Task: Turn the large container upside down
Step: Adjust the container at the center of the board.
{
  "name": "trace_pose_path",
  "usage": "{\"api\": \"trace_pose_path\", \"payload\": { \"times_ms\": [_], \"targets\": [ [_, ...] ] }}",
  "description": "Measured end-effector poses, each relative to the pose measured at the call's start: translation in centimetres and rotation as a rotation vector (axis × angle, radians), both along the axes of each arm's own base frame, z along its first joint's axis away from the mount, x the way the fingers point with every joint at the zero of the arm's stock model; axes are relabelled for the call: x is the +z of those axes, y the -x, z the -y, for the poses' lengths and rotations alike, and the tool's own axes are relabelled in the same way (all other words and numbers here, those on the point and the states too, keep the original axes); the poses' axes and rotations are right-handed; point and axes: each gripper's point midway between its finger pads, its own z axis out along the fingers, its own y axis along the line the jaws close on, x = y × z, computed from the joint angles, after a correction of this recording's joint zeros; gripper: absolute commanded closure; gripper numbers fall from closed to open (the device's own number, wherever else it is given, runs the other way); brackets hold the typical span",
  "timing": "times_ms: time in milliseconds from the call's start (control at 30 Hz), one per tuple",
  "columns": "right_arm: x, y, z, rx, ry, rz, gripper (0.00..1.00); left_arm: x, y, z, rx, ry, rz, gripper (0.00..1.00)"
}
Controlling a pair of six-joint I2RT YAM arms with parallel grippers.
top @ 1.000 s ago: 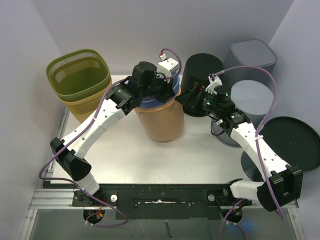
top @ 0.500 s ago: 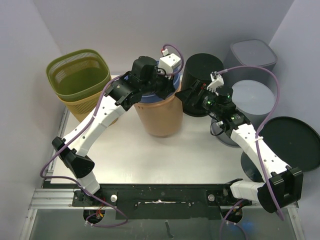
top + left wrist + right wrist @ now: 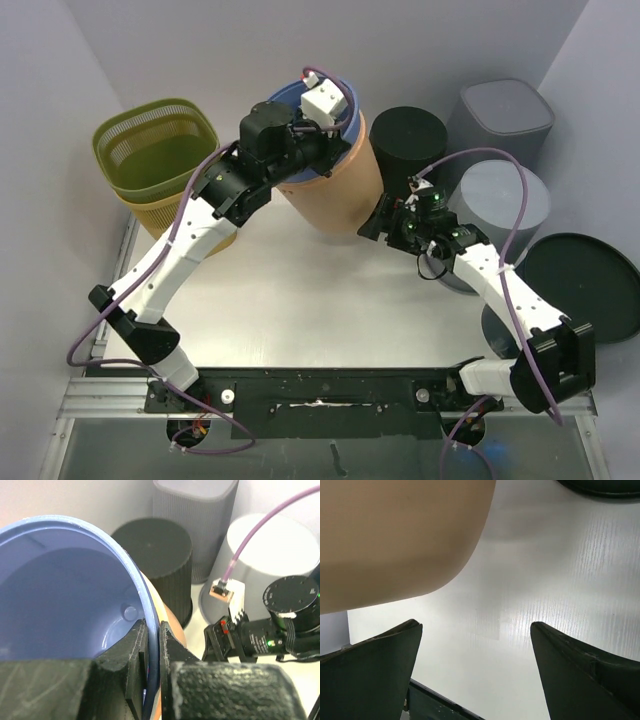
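Tan plastic with a blue inner wall is making up the large container, which is leaning steeply over the rear of the white worktop. Its open mouth is pointing up and toward the rear left, and its base is pointing down toward the right. The left pincer is clamping narrowly on the container's blue rim, with one finger lying inside the wall and the other outside it. The right pincer is standing wide and is gripping nothing. It is hovering just beside the lower, rounded edge of the container's base, with the tan wall lying above and to the left of its fingers and bare worktop lying between them. Whether the base edge is touching the worktop cannot be told. A black ribbed bin is standing just beside the container on the right, and a green mesh basket is standing well apart on the left
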Motion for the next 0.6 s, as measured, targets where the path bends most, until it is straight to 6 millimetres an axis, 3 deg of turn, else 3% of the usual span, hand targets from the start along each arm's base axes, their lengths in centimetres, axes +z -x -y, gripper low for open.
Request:
{"api": "trace_pose_path", "payload": {
  "times_ms": [100, 200, 367, 500, 600],
  "targets": [
    [1.5, 0.1, 0.1, 0.009, 0.013, 0.019, 0.06, 2.2, 0.2, -0.4, 0.03, 0.058, 0.037, 1.0],
    [5.1, -0.5, -0.1, 0.012, -0.008, 0.112, 0.06, 2.5, 0.2, -0.9, 0.071, 0.075, 0.029, 1.0],
    [10.0, -0.4, 0.2, -0.001, -0.056, 0.25, 0.06, 1.2, -0.7, -2.1, 0.171, 0.067, -0.027, 1.0],
    [11.4, 0.0, 0.4, -0.013, -0.072, 0.288, 0.06, -0.5, -1.5, -2.9, 0.212, 0.053, -0.097, 1.0],
    [11.6, 0.0, 0.5, -0.02, -0.079, 0.288, 0.05, -2.0, -3.3, -3.8, 0.262, 0.053, -0.191, 1.0]
  ]
}}
